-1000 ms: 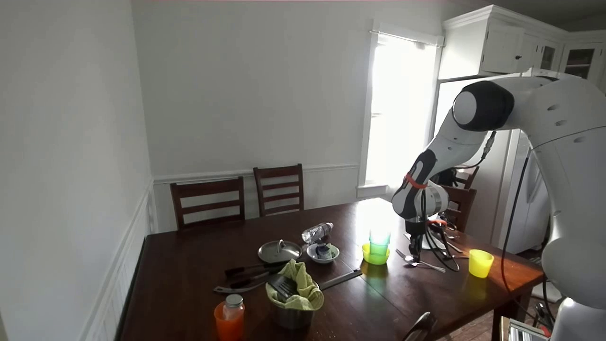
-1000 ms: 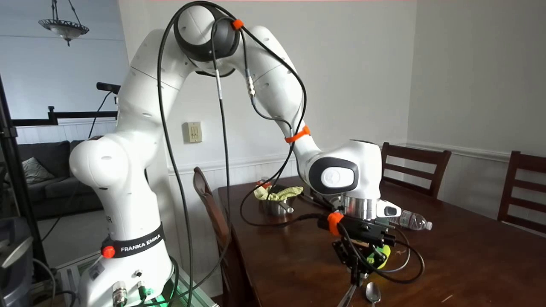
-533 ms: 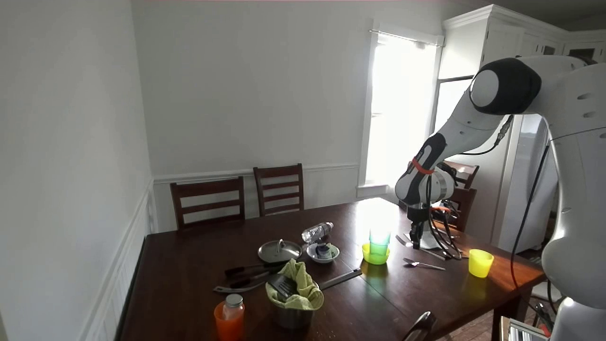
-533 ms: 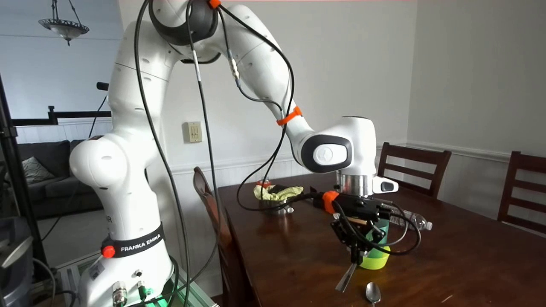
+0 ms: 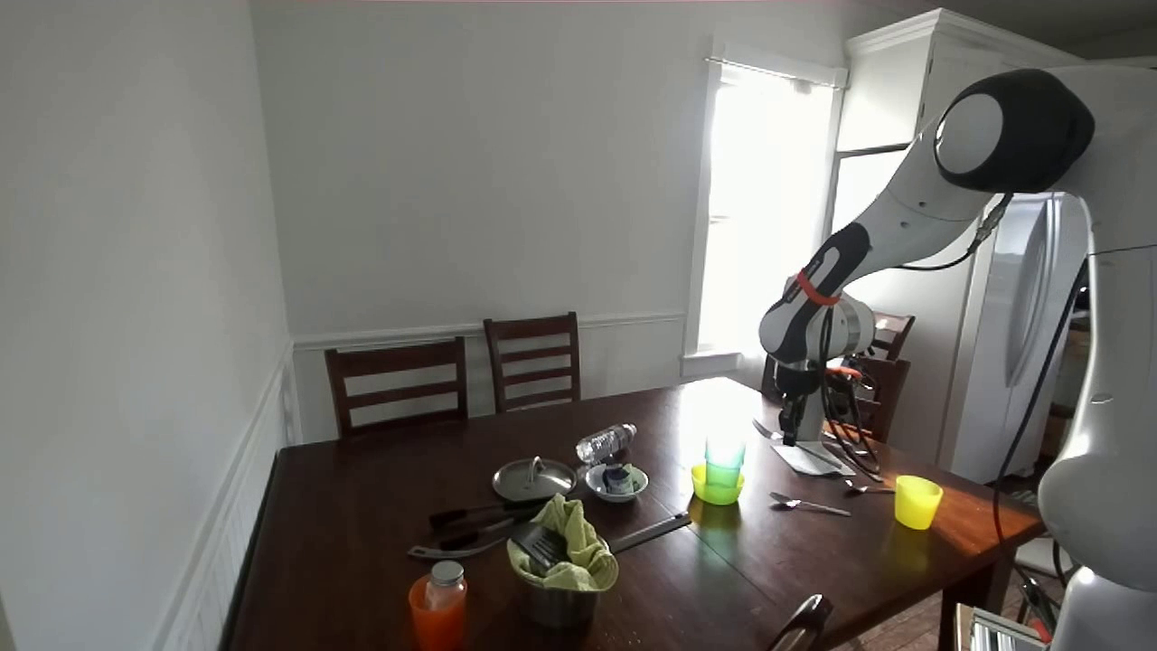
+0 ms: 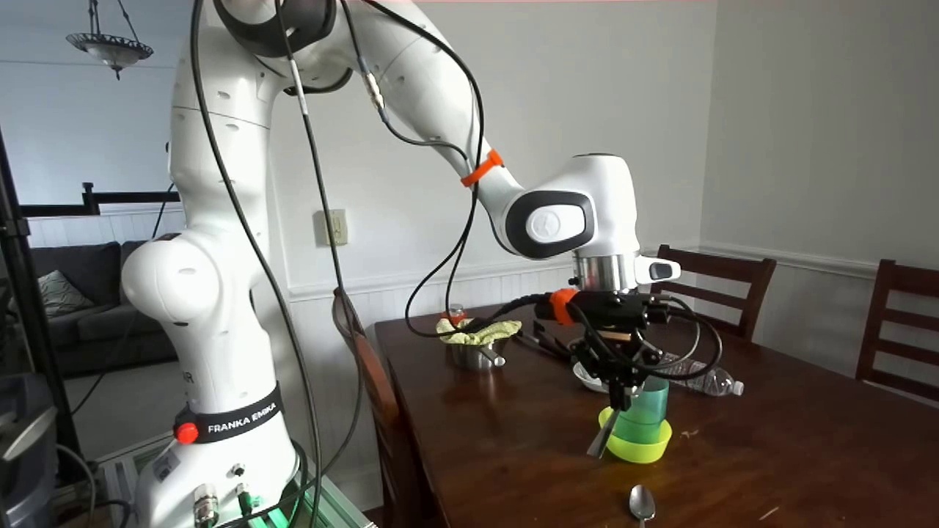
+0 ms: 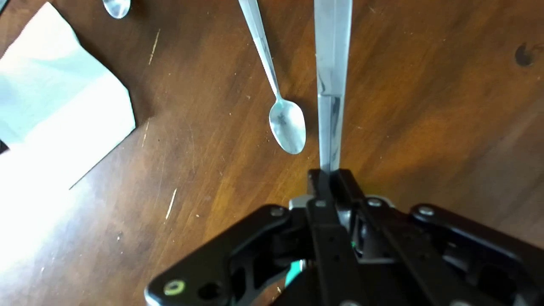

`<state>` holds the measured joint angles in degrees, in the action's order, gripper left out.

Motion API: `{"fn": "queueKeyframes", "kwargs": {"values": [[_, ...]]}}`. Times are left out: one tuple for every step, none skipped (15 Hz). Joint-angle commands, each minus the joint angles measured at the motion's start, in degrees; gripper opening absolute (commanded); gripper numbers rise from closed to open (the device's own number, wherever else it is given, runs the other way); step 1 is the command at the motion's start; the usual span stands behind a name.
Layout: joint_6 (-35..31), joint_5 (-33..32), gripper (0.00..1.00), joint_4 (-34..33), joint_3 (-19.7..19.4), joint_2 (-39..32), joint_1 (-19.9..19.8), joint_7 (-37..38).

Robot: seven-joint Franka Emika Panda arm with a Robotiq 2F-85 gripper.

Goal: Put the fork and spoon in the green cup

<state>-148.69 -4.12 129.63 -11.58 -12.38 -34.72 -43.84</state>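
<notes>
Brown wooden table (image 5: 687,588), glossy with glare — pale walls (image 5: 488,163), bright window (image 5: 768,217).

Pale walls (image 5: 488,181), bright window (image 5: 770,217), dark wooden table (image 5: 362,493), slatted chairs (image 5: 398,360), grey sofa (image 6: 103,330)

1. Open desk (image 6: 807,455) here, bare right of the lime bowl (image 6: 637,450) in an exterior view — a wide lane.
2. Low down, that bowl's rim rings the foot of the upright green cup (image 6: 650,409).
3. Behind them lies the bottle (image 6: 710,381), on its side.
4. Cables (image 6: 525,301) loop out on both sides of the gripper (image 6: 621,405) — extra width.
5. Wrist view: spoon (image 7: 288,126) left of the fork (image 7: 332,63), bare wood to the right.
6. Gap showing between gripper and cup in an exterior view, yellow cup (image 5: 918,504) well apart.
</notes>
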Motion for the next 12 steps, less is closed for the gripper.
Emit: {"fn": "queueKeyframes", "kwargs": {"values": [[0.42,1.46,0.03,1.62,-1.82,3.37,2.4,-0.68],[0.47,1.62,0.03,1.44,-2.04,3.44,2.91,-0.54],[0.23,1.82,0.03,1.21,-2.23,3.35,3.36,-0.7],[0.16,2.28,0.03,0.9,-2.31,3.13,3.77,-0.88],[-0.2,2.68,0.03,0.63,-2.42,2.86,4.2,-0.84],[-0.35,3.34,0.03,0.33,-2.42,2.74,4.61,-0.97],[-0.84,4.24,0.03,-0.08,-2.32,2.45,4.9,-1.21],[-1.32,4.91,0.03,-0.32,-2.3,2.33,5.24,-1.24],[-2.01,5.93,0.03,-0.66,-2.17,2.11,5.51,-1.47],[-2.95,6.7,0.03,-0.96,-2.1,1.87,5.71,-1.64],[-4.11,7.47,0.03,-1.32,-2.06,1.6,5.85,-1.59],[-5.27,8.65,0.03,-1.7,-1.89,1.35,5.82,-1.76]]}}
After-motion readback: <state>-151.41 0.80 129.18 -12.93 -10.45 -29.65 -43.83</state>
